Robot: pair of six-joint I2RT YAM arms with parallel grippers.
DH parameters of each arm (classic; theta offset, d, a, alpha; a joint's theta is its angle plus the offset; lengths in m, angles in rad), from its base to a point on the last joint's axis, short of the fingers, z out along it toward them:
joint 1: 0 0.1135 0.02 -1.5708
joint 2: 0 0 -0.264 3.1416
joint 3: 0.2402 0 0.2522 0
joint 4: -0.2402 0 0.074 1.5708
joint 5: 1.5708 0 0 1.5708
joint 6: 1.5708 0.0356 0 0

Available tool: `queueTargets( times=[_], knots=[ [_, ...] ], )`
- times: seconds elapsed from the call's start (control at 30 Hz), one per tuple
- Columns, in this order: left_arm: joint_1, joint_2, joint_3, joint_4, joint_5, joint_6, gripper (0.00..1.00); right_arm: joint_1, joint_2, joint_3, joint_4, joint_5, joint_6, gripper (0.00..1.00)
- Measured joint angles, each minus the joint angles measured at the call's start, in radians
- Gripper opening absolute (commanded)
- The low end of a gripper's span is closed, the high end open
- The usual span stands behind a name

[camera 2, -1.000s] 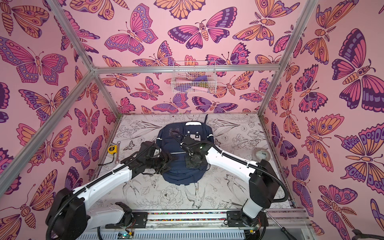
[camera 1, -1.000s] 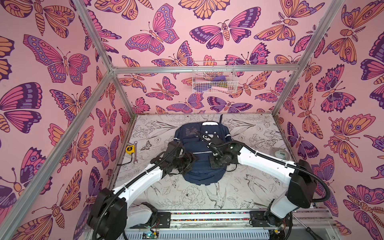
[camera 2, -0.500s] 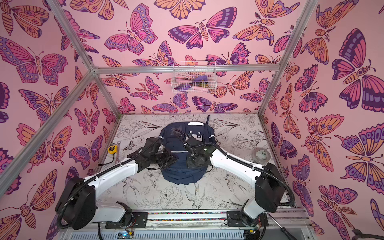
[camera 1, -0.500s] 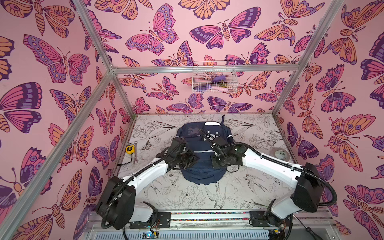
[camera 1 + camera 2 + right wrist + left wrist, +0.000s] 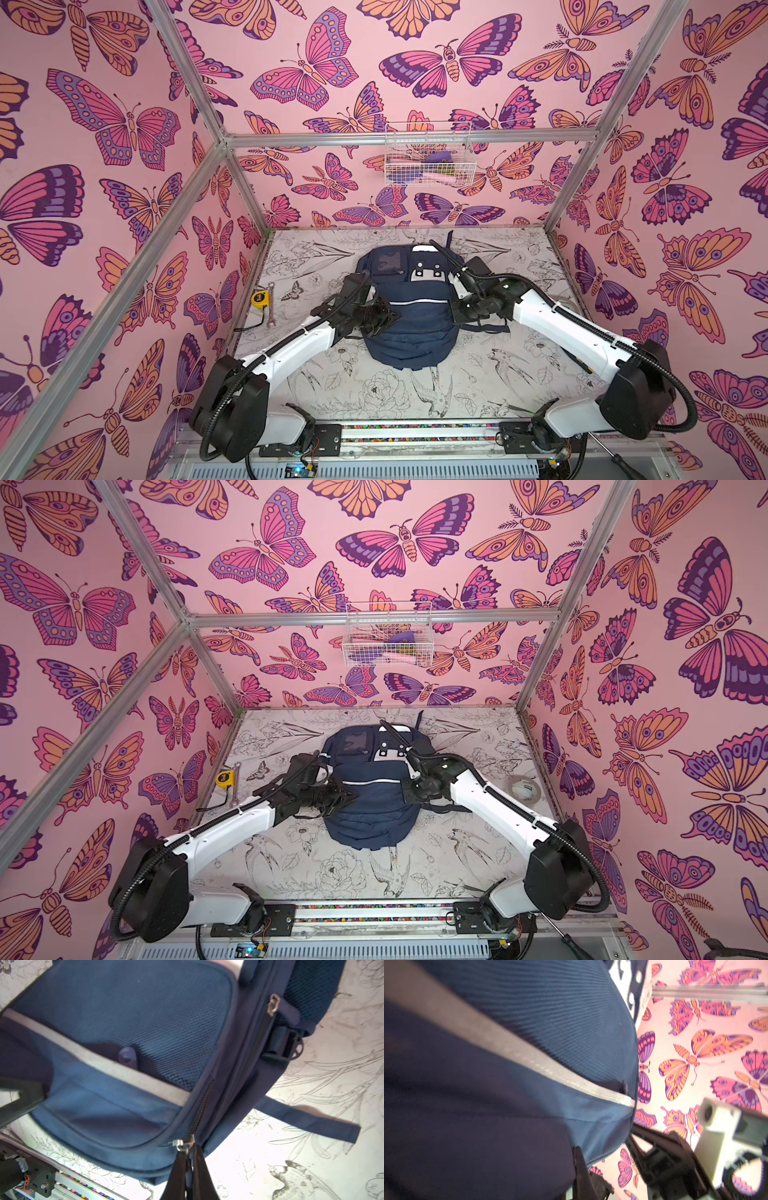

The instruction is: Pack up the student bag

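On the flower-printed table point(image 5: 374, 399), the student bag point(image 5: 415, 328) lies flat between both arms; the right gripper point(image 5: 189, 1155) is clamped on a metal zip pull point(image 5: 182, 1144) at its side; the left gripper point(image 5: 388, 320) is closed against its opposite side, any hold on fabric unclear.

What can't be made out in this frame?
Wire basket contents: top views, too small behind mesh.
Student bag interior: every view, fabric covers it.
Left hand grip: top views, dark against the bag; left wrist view blurred, fingers cut off by the edge.
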Motion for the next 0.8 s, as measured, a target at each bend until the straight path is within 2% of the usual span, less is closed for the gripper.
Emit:
queueTargets(
  times=[0.23,0.37,0.7,0.73,0.77,0.8],
  knots=[
    [0.011,0.039,0.024,-0.016,0.051,0.132,0.0,-0.05,0.055,0.034,0.002,0.007,-0.13,0.0],
    [0.039,0.04,0.024,0.001,0.079,0.184,0.0,-0.09,0.109,0.06,0.024,-0.029,-0.185,0.0],
    [0.122,0.035,-0.016,0.027,0.172,0.257,0.0,-0.154,0.148,0.071,0.105,-0.232,-0.222,0.0],
    [0.125,0.033,-0.017,0.021,0.173,0.257,0.13,-0.154,0.148,0.071,0.105,-0.242,-0.222,0.0],
    [0.128,0.029,-0.017,0.014,0.173,0.253,0.32,-0.154,0.148,0.071,0.103,-0.25,-0.221,0.0],
    [0.129,0.021,-0.015,-0.009,0.171,0.25,0.44,-0.152,0.148,0.07,0.104,-0.232,-0.221,0.0]
  ],
)
